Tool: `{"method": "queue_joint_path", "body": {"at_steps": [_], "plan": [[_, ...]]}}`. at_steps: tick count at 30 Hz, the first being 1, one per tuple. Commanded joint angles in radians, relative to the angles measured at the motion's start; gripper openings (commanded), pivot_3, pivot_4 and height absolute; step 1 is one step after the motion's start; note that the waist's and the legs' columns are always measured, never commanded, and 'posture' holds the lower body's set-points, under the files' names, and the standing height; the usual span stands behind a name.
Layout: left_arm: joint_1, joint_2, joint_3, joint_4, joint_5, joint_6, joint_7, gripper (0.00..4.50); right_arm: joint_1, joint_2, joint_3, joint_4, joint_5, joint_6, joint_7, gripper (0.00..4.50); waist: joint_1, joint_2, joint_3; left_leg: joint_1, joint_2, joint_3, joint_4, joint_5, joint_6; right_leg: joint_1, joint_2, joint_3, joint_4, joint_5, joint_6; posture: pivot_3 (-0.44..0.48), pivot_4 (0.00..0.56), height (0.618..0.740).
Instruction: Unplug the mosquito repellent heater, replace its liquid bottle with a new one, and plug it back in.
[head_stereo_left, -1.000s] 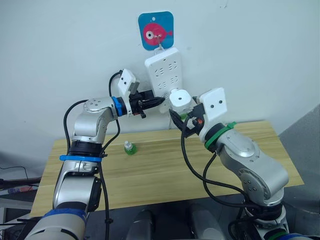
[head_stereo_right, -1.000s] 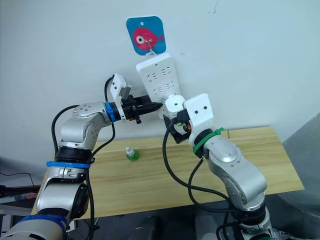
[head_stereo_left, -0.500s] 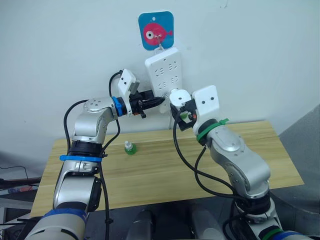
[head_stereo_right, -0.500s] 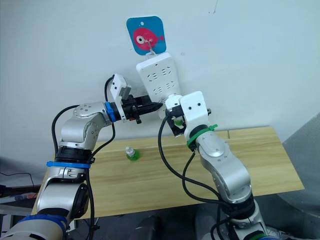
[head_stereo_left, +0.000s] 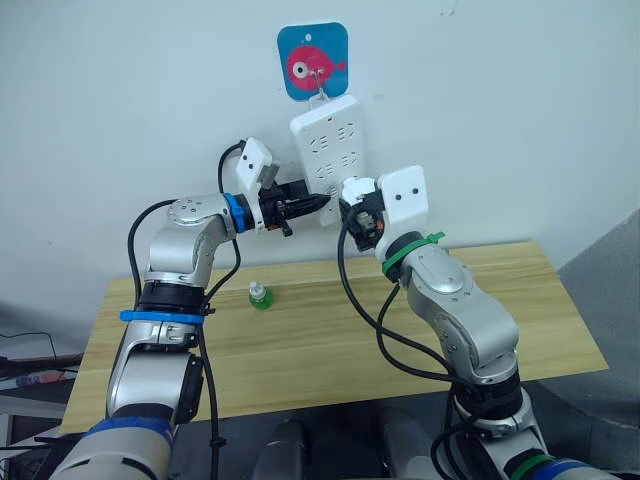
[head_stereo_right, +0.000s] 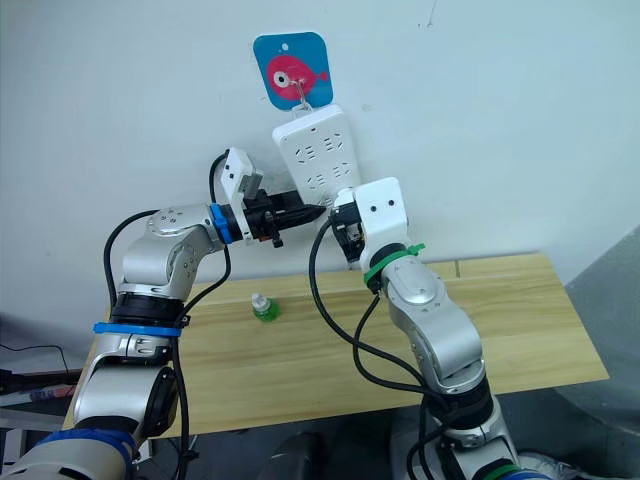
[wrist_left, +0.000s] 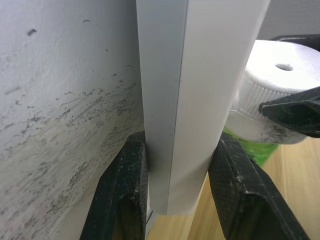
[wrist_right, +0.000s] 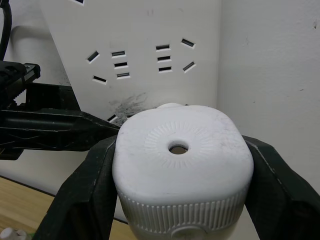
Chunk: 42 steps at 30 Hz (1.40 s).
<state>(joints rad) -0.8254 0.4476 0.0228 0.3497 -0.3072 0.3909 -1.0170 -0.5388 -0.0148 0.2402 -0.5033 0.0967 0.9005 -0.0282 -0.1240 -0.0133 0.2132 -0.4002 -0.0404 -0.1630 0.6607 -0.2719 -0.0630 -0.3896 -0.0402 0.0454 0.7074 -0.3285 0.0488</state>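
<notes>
The white mosquito repellent heater (wrist_right: 182, 150) is clamped between my right gripper's (head_stereo_left: 360, 212) fingers (wrist_right: 87, 192). It sits against the lower end of the white power strip (head_stereo_left: 325, 140) hanging on the wall. Whether its prongs are in a socket is hidden. A green liquid bottle (wrist_left: 255, 150) shows under the heater (wrist_left: 280, 75). My left gripper (head_stereo_left: 310, 204) is shut on the strip's lower edge (wrist_left: 195, 100), one finger (wrist_left: 125, 190) on each side. A second small green bottle (head_stereo_left: 260, 296) stands on the table, below the left arm.
The strip hangs from a hook on a blue plate with a pink fish (head_stereo_left: 312, 62). Below it the wooden table (head_stereo_left: 330, 340) stands against the white wall. Black cables loop from both wrists over the table.
My right arm has swung left and towards the wall, bringing the gripper's fingers around the heater at the strip's lower end. The left gripper has stayed on the strip.
</notes>
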Motion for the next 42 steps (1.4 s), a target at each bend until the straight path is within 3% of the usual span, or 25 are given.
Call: {"method": "queue_joint_path", "body": {"at_steps": [1, 10, 18, 25, 29, 33, 36, 39, 42], "plan": [[-0.020, 0.003, 0.008, -0.023, -0.010, -0.022, 0.006, 1.33, 0.003, 0.009, -0.005, -0.055, -0.013, -0.002, 0.000, 2.98, 0.000, 0.000, 0.000, 0.000, 0.000, 0.000, 0.000, 0.000, 0.000, 0.000, 0.000, 0.000, 0.000, 0.000, 0.000, -0.127, 0.199, 0.732], [-0.025, 0.023, 0.004, 0.028, 0.031, -0.076, 0.052, 1.33, 0.061, -0.030, -0.021, -0.339, 0.052, 0.246, 0.049, 2.98, 0.007, 0.000, 0.000, 0.000, 0.000, 0.000, 0.000, 0.000, 0.000, 0.000, 0.000, -0.001, -0.001, 0.000, 0.000, -0.128, 0.207, 0.732], [-0.008, 0.056, 0.042, 0.032, 0.033, -0.113, 0.089, 1.33, 0.049, -0.060, -0.121, -0.388, 0.092, 0.323, 0.102, 2.98, 0.008, 0.000, 0.000, 0.002, 0.000, 0.000, 0.001, -0.001, 0.002, 0.000, 0.000, 0.000, 0.005, 0.000, 0.000, -0.116, 0.206, 0.732], [0.070, 0.194, 0.116, 0.006, 0.067, -0.203, 0.157, 3.41, 0.059, -0.087, -0.236, -0.374, 0.137, 0.292, 0.158, 2.98, -0.018, 0.000, 0.000, 0.002, 0.002, 0.001, -0.001, -0.001, 0.002, -0.003, 0.000, 0.000, 0.006, 0.000, 0.000, -0.091, 0.201, 0.732], [0.174, 0.285, 0.175, -0.120, -0.004, -0.122, 0.115, 4.43, 0.060, -0.106, -0.303, -0.365, 0.174, 0.271, 0.194, 2.98, -0.028, 0.000, 0.000, 0.003, 0.004, 0.003, -0.001, -0.001, 0.003, -0.007, 0.003, 0.002, 0.010, 0.002, -0.004, -0.062, 0.200, 0.732], [0.301, 0.408, 0.158, -0.370, -0.142, 0.023, -0.069, 4.50, 0.061, -0.098, -0.410, -0.342, 0.238, 0.244, 0.228, 2.98, -0.010, 0.001, 0.000, 0.003, 0.017, 0.002, -0.003, -0.001, 0.002, -0.008, 0.011, -0.002, 0.009, 0.003, -0.007, -0.017, 0.194, 0.732], [0.330, 0.447, 0.118, -0.523, -0.231, 0.120, -0.139, 4.50, 0.066, -0.066, -0.488, -0.327, 0.319, 0.244, 0.257, 2.98, 0.033, 0.001, 0.000, 0.002, 0.015, 0.002, -0.008, -0.001, 0.002, -0.008, 0.010, -0.003, 0.006, 0.002, -0.009, 0.011, 0.190, 0.732], [0.297, 0.389, 0.083, -0.547, -0.235, 0.133, -0.094, 4.50, 0.064, -0.027, -0.529, -0.313, 0.387, 0.257, 0.257, 2.98, 0.059, 0.001, 0.001, 0.001, 0.012, 0.003, -0.013, 0.002, -0.003, -0.007, 0.008, -0.003, 0.002, 0.002, -0.009, 0.016, 0.189, 0.732], [0.294, 0.239, 0.012, -0.561, -0.201, 0.092, 0.003, 4.50, 0.044, 0.080, -0.599, -0.298, 0.490, 0.283, 0.203, 2.98, 0.070, 0.000, 0.000, 0.002, 0.010, 0.003, -0.013, 0.003, -0.005, -0.006, 0.005, -0.003, 0.002, 0.002, -0.009, 0.010, 0.176, 0.732]]}}
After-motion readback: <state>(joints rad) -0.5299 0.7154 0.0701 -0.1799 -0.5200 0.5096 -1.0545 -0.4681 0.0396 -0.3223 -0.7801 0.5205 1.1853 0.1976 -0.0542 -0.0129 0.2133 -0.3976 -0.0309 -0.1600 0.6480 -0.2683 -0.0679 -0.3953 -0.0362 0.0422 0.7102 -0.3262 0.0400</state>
